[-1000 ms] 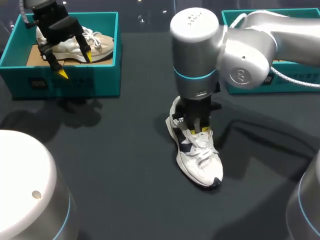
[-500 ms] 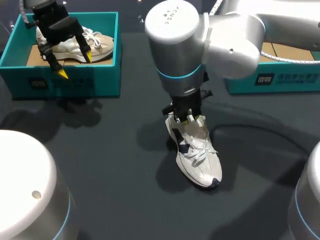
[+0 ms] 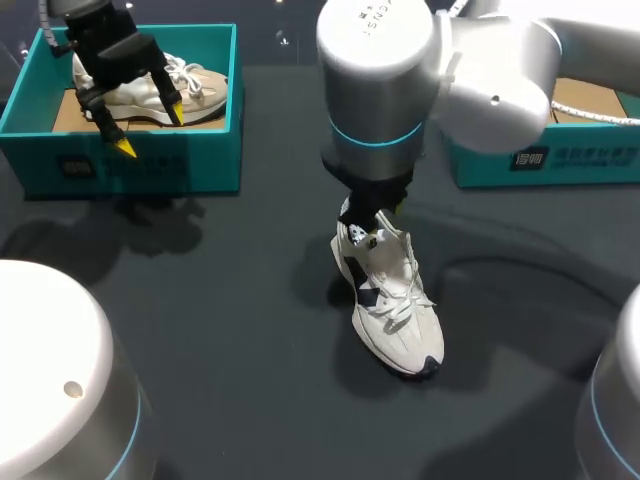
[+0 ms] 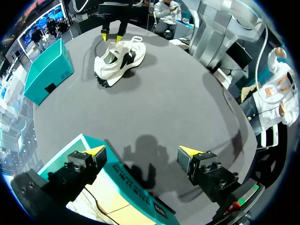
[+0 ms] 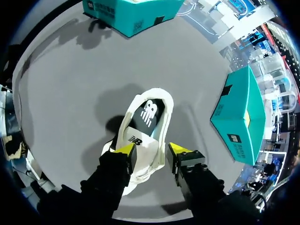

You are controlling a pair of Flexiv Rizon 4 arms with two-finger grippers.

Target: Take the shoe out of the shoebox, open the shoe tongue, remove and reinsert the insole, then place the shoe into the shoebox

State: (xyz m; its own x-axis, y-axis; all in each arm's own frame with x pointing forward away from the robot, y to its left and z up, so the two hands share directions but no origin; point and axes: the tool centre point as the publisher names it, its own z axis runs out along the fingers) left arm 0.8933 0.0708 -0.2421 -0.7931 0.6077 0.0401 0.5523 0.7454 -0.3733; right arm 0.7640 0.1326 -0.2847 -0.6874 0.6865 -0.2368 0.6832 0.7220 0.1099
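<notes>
Tongue-opening step, by the look: white sneaker [image 3: 392,300] on the table [image 3: 230,300], your right gripper [image 5: 153,150] part-open astride its tongue, left gripper [image 4: 143,152] wide over the shoebox [image 3: 130,160]; next, pinch the exposed insole [image 5: 146,115].

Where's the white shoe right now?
Centre of the head view: white shoe stands on the table under the right hand, between the left shoebox and right shoebox.

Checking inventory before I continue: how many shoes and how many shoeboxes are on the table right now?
Shoes: 2, white shoe on the table, beige shoe in the left shoebox.
Shoeboxes: 2, left shoebox and right shoebox.
Total: 4.
</notes>
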